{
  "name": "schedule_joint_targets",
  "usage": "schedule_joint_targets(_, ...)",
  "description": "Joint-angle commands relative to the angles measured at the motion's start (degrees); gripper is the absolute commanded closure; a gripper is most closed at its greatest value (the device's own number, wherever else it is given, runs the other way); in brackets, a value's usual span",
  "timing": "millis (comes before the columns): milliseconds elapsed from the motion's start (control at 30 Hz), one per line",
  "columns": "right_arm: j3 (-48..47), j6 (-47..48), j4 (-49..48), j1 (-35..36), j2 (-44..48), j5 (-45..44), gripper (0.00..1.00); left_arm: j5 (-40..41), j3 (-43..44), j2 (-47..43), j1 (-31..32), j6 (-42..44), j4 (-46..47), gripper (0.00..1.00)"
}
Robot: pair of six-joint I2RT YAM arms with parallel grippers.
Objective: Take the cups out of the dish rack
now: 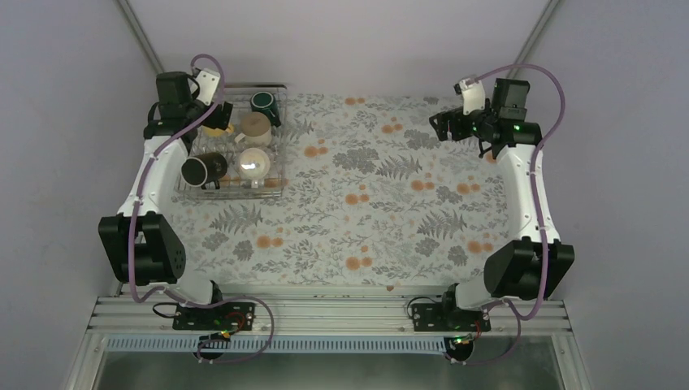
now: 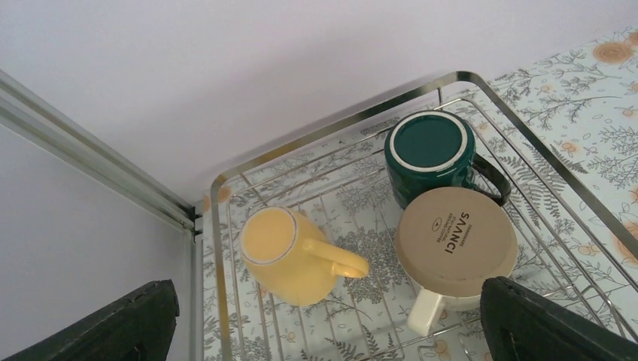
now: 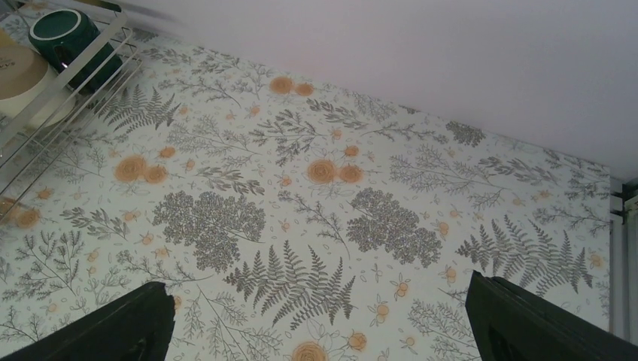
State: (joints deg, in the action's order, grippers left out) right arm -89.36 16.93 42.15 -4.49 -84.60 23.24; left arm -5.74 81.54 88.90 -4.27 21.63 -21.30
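Observation:
The silvery wire dish rack (image 1: 236,195) stands at the table's far left and holds five mugs. A dark green mug (image 1: 264,103) and a cream-beige mug (image 1: 254,128) sit upside down at the back. A black mug (image 1: 203,169) and a white mug (image 1: 253,165) lie at the front. The pale yellow mug (image 1: 218,126) is partly hidden under my left gripper (image 1: 214,112). In the left wrist view my left gripper (image 2: 331,323) is open above the yellow mug (image 2: 293,256), beside the beige mug (image 2: 455,241) and the green mug (image 2: 429,154). My right gripper (image 1: 451,126) is open and empty at the far right.
A floral cloth (image 1: 366,203) covers the table. The right wrist view shows the cloth under my right gripper (image 3: 320,323), with the rack's corner (image 3: 75,83) and the green mug (image 3: 64,37) at upper left. Grey walls enclose the back and sides.

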Motion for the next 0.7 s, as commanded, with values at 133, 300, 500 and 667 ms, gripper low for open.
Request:
schedule_joint_targets(133, 2.55, 1.39, -1.24, 0.62, 1.35, -0.83, 0.00, -0.94, 4.48, 0.43, -0.89, 6.11, 0.35, 0.00)
schedule_joint_targets(300, 3.64, 2.84, -0.96, 0.64, 1.58, 1.26, 0.00, -2.04, 10.43, 3.73, -1.21, 14.36, -4.29, 0.00)
schedule_joint_targets(500, 3.46, 3.53, 0.25, 0.63, 1.61, 3.16, 0.00, -5.66, 19.29, 11.75, -1.55, 36.22, -15.48, 0.00)
schedule_joint_targets(667, 4.16, 4.34, 0.58, 0.73, 3.11, 5.87, 0.00, -1.59, 19.35, 15.57, -2.06, 52.78, -14.38, 0.00)
